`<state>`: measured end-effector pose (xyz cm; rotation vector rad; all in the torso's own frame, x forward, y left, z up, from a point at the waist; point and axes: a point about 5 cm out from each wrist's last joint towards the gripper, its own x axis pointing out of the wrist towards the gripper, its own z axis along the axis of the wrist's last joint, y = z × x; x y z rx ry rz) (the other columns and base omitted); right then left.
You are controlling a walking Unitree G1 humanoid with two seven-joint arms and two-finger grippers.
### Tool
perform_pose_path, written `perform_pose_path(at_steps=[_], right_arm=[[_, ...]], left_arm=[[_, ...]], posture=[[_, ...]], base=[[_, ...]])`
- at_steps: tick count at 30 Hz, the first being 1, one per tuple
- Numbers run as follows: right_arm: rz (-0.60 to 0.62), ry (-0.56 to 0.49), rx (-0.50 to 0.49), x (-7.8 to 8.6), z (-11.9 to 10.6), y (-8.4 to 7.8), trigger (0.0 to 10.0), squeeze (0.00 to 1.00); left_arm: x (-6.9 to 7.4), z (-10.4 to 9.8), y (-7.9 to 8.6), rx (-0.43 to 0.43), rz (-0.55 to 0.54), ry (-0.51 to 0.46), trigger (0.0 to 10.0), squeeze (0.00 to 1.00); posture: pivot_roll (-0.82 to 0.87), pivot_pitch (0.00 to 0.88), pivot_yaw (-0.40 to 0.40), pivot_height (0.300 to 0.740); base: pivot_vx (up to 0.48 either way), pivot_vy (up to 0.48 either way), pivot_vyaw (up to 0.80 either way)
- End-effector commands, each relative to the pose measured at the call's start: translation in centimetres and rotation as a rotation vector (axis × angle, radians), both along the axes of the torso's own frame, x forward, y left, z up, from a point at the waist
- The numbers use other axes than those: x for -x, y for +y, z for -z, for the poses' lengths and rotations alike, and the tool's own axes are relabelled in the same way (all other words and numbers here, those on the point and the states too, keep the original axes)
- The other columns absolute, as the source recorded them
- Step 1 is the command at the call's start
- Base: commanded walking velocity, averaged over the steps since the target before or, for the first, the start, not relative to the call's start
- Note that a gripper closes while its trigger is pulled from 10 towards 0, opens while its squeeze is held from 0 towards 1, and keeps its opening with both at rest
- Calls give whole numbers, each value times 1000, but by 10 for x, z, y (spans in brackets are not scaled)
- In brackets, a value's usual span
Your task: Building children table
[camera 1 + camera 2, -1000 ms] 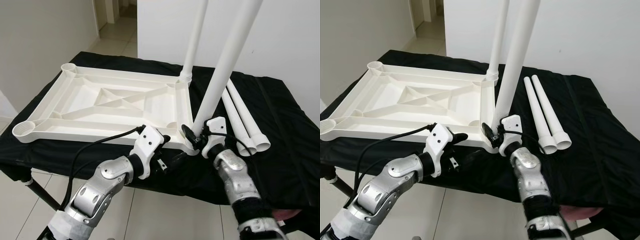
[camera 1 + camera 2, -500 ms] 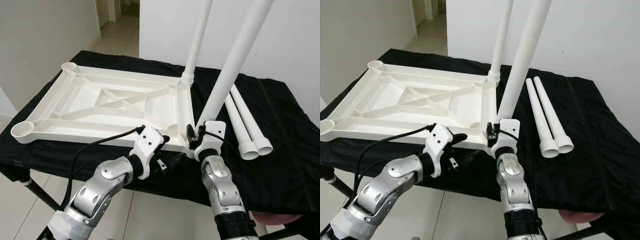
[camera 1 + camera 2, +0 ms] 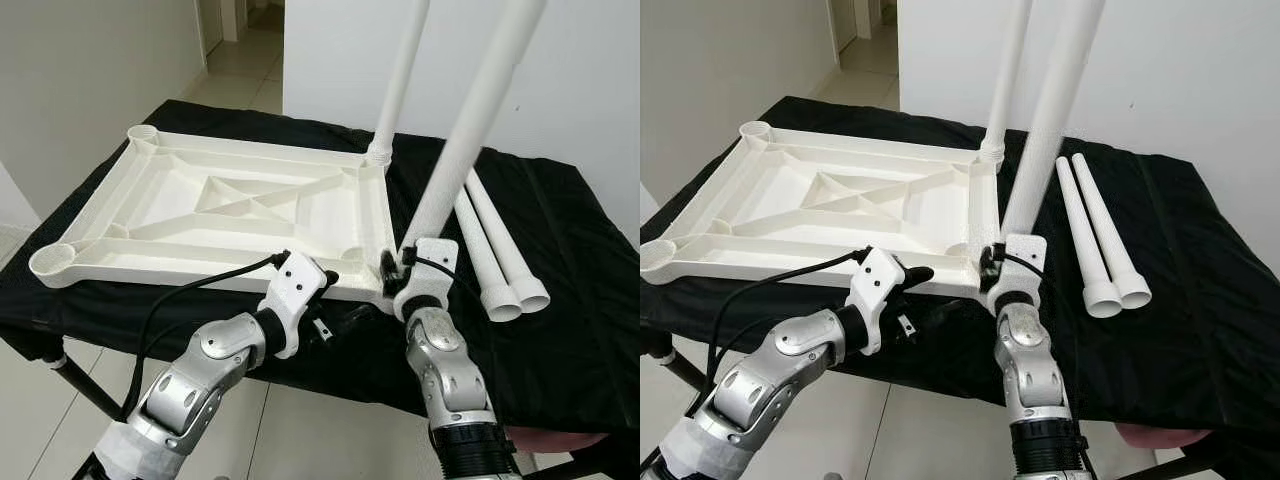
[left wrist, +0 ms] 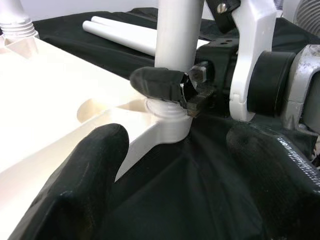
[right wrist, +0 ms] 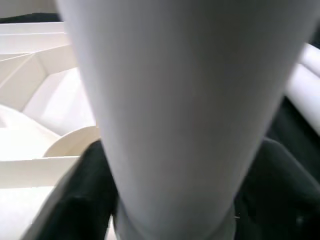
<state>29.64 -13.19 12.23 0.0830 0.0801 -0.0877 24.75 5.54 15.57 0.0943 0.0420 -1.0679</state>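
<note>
A white ribbed plastic tabletop (image 3: 230, 215) is laid upside down on a table draped in black cloth (image 3: 560, 260), with round sockets at its corners. At the far right corner a white round plastic leg (image 3: 400, 80) is stood upright in its socket. At the near right corner a second white plastic leg (image 3: 470, 140) is seated with its foot in the socket and is tilted slightly to the right as it rises.

The right pincer (image 3: 398, 272) is clamped on this second leg just above the socket; in the left wrist view one of its black fingers (image 4: 160, 84) is seen pressed against the leg's base, right over the socket rim. In the right wrist view the leg (image 5: 180, 110) is seen very close, with black fingers on both sides.

The left pincer (image 3: 338, 300) is held at the near edge of the tabletop, just left of that corner, with its fingers apart; one finger (image 3: 330, 277) is seen against the tabletop's near rim and the other lower, over the black cloth.

Two loose white plastic legs (image 3: 495, 255) are laid side by side on the cloth, right of the tabletop, touching each other, their open ends toward the near edge.
</note>
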Motion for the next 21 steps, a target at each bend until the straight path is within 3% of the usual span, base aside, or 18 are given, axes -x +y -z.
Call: perform_pose_path(at_steps=[1,2,3,13,16,19,21], right_arm=[[-13,46,-48,10,15,7,10000,1000],[-44,26,-57,8,11,7,10000,839],[-75,5,-72,6,8,6,10000,0],[-196,-79,-28,-2,-3,-7,10000,0],[-327,-124,39,-7,-8,-16,10000,0],[-357,-136,58,-8,-9,-19,10000,0],[-445,-155,115,-13,-11,-26,10000,0]], left_arm=[[4,-2,-3,-9,50,-10,10000,0],[4,-2,-3,-8,50,-9,10000,0],[4,-2,-3,-7,50,-9,10000,0],[3,-3,-4,-5,49,-10,10000,0],[2,-3,-3,-5,45,-10,10000,0],[2,-3,-3,-6,43,-10,10000,0],[1,-3,-3,-6,41,-8,10000,0]], posture=[[-41,0,-53,740],[-41,0,-52,740],[-41,0,-52,740],[-41,0,-53,740],[-46,0,-42,740],[-46,0,-42,740],[-47,0,-37,740]], base=[[0,0,0],[0,0,0],[0,0,0],[0,0,0],[0,0,0],[0,0,0],[0,0,0]])
